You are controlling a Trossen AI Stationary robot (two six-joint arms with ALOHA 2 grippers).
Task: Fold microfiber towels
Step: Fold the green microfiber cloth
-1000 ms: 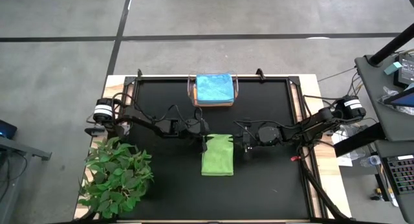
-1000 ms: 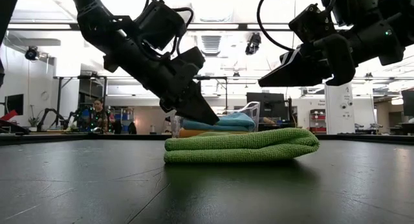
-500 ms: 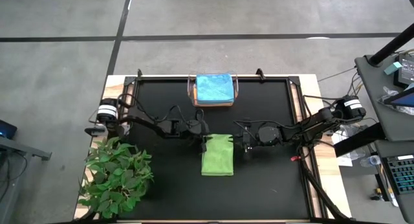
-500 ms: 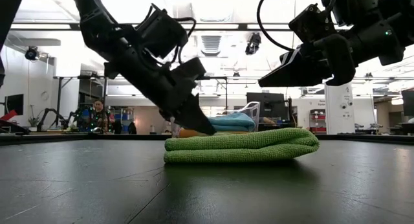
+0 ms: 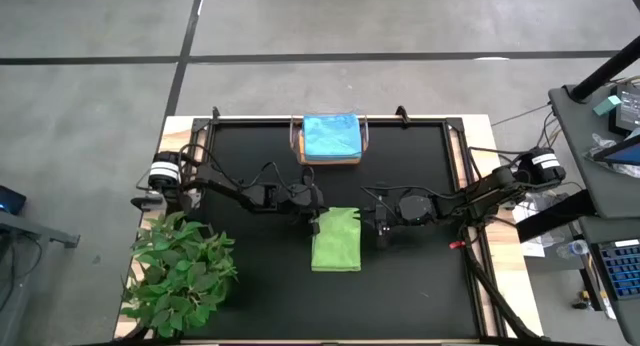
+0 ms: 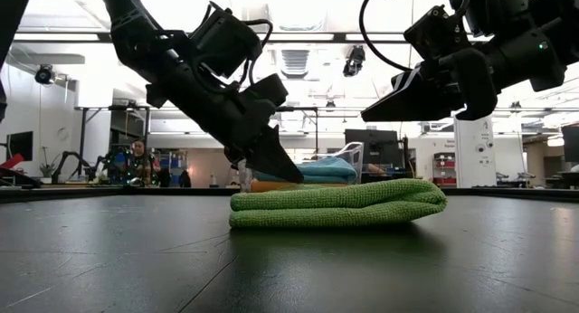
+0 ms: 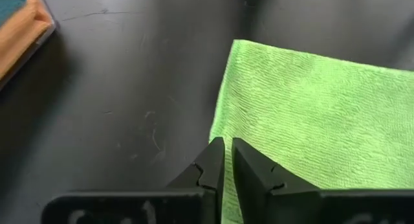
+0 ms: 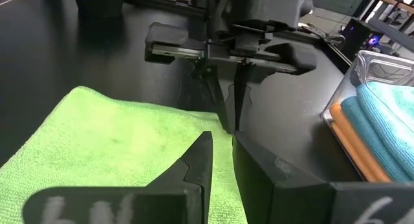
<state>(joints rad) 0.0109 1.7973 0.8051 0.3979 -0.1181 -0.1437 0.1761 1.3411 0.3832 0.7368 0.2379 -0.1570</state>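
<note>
A lime green microfiber towel (image 5: 336,242) lies folded in several layers flat on the black table (image 5: 250,286), near its middle. My left gripper (image 5: 314,216) slants down at the towel's far left corner (image 7: 223,123), fingers shut. Seen level across the table, its tip (image 6: 297,177) stands just over the towel's top (image 6: 339,204). My right gripper (image 5: 379,227) hangs shut, well above the table, beside the towel's far right corner (image 8: 213,120); nothing is between its fingers (image 8: 206,149). My left gripper has its shut fingertips (image 7: 217,146) at the towel's left edge (image 7: 217,123), near the far corner, coming slantwise from the table's left and above. The towel lies flat. I cannot tell whether the fingers pinch or touch it.
A clear bin (image 5: 298,144) stands at the table's far edge, holding a stack of towels with a light blue one (image 5: 331,136) on top and a yellow-orange one (image 8: 349,136) lower down. A leafy green plant (image 5: 180,271) fills the near left corner.
My left gripper has drawn its fingers together at the towel's far left corner, dipping a little. The towel lies as before. My right gripper has kept still.
</note>
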